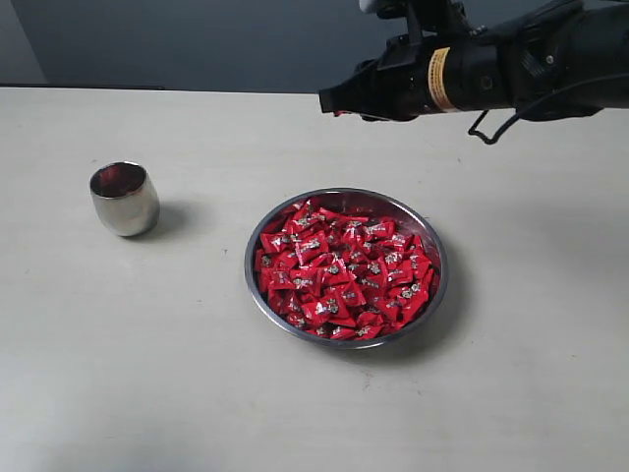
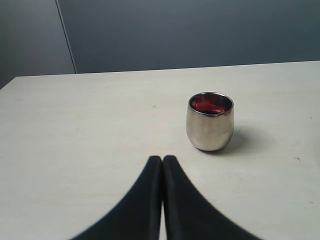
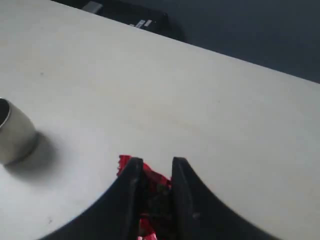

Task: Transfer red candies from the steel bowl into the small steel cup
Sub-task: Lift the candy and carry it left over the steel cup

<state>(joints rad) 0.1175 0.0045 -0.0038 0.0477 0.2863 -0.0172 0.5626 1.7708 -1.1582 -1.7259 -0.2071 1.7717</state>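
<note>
Wide steel bowl (image 1: 248, 275): right claw (image 3: 155, 165), up beyond its far rim, pinches 1 red wrapped candy (image 3: 151, 179); small round steel cup (image 1: 124, 202) sits to bowl's left.

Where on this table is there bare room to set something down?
Bare tabletop lies between the small rounded steel cup and the wide shallow steel bowl, and below both in the exterior view. The bowl is packed with red candies; the right gripper, holding one, hangs midair behind it.
</note>
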